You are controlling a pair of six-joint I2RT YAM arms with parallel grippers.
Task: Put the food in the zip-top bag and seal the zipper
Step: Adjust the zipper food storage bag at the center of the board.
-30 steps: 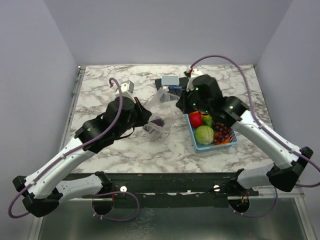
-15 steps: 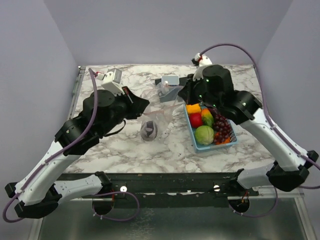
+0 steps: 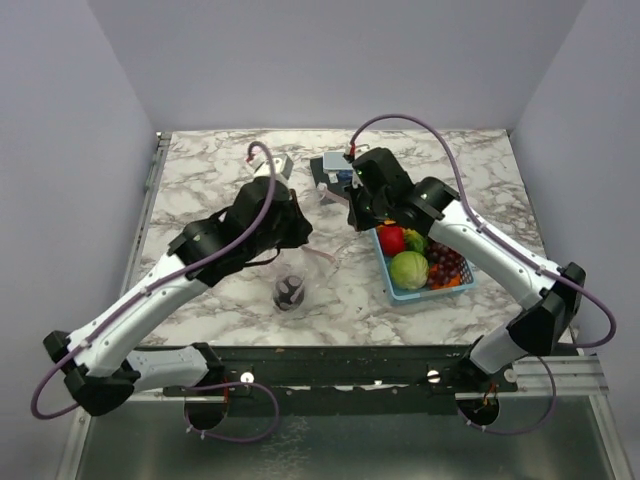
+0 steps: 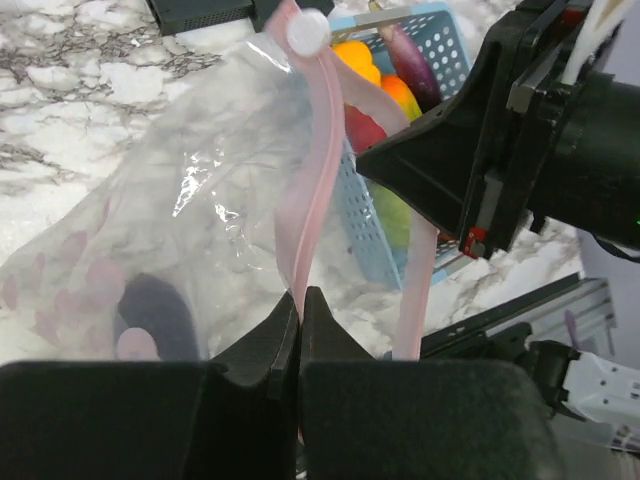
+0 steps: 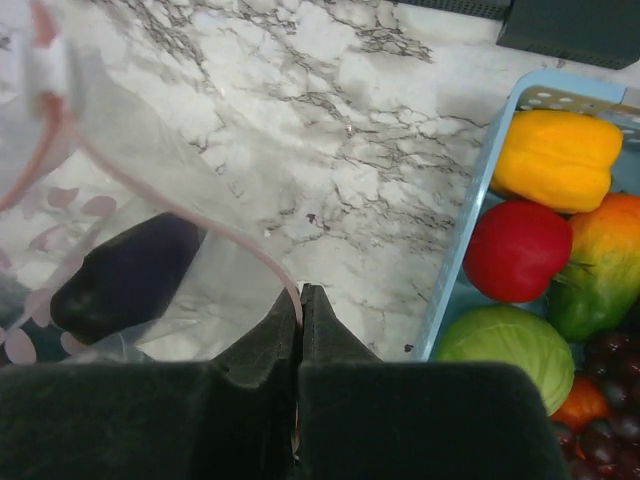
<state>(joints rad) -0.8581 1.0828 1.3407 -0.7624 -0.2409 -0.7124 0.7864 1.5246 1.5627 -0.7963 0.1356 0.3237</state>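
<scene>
Zip-top bag (image 4: 180,220) held up just beside the light-blue basket (image 5: 470,230), dark purple piece (image 5: 125,275) inside it; left gripper (image 4: 300,310) and right gripper (image 5: 300,305) each pinch the zipper (image 4: 312,150); cabbage (image 5: 505,345) and red piece (image 5: 515,250) lie in the basket.

**Location: robotics laboratory test cell, bench-top manipulation station.**

Below the left gripper (image 4: 301,295) and the right gripper (image 5: 300,290) lies a marble-pattern tabletop (image 3: 200,180). Plain, unmarked pale walls (image 3: 330,60) close it in beyond the grippers and to either side of them. Behind the grippers, at the near table edge, a dark metal rail (image 3: 350,362) carries the bases of two white-and-black arms. Purple cables (image 3: 400,117) loop openly above the wrists. The goods on the bench are props: toy produce (image 3: 408,269) in a light-blue plastic basket (image 5: 470,225) just beside the right gripper, and a clear zip-top bag (image 4: 200,200) pinched between both sets of jaws.
</scene>
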